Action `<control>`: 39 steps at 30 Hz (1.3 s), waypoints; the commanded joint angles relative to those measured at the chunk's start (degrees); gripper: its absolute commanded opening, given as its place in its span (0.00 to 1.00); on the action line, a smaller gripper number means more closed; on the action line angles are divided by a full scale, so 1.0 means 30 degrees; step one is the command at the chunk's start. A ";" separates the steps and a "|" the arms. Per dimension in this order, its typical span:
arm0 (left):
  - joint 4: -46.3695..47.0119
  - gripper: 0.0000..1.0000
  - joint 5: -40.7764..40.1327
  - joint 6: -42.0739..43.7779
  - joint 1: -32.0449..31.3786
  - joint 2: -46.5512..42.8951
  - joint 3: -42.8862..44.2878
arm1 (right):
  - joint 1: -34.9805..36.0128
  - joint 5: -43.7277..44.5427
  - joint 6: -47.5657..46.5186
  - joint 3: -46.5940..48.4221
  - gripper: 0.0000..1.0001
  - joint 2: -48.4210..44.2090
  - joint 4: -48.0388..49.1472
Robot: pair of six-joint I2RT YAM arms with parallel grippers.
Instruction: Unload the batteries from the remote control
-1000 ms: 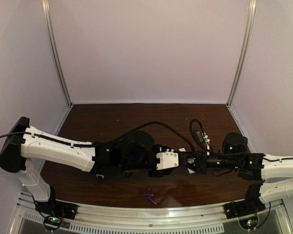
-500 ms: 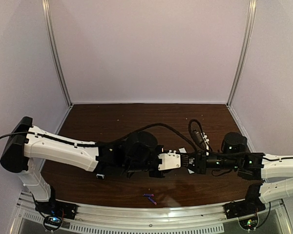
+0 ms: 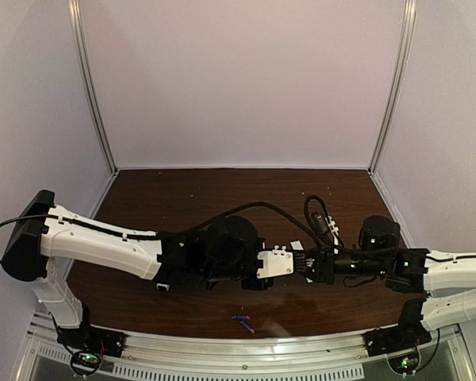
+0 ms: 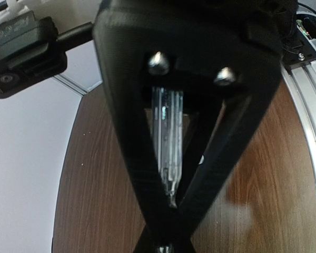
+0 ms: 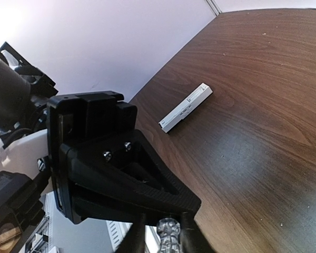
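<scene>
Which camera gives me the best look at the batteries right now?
Top external: the batteries lie unobstructed on the table, near its front edge. The left wrist view is filled by its claw and a screwdriver; the right wrist view shows no batteries.

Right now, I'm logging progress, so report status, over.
Left fingers shut on screwdriver. Right fingers flank it too, grip unclear. Batteries out on table, remote lying apart. No obstruction seen.
</scene>
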 commanded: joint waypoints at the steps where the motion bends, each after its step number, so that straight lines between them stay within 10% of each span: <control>1: 0.0090 0.00 -0.0488 -0.0916 -0.0057 0.0232 0.0466 | 0.0198 0.0078 -0.0329 0.0417 0.40 -0.0306 0.0430; 6: 0.0035 0.00 -0.1180 -0.1822 -0.0057 -0.0010 -0.0149 | 0.0195 0.0757 -0.0467 0.0216 0.73 -0.1216 0.0128; 12: 0.0136 0.00 -0.2505 -0.3232 0.0021 -0.0431 -0.1272 | 0.0194 0.3251 -0.0764 0.0118 0.90 -0.2821 -0.1394; 39: -0.2907 0.00 -0.5866 -1.8830 0.3817 -0.2098 -0.6900 | 0.0196 0.6310 -0.0685 -0.0086 0.98 -0.4930 -0.3111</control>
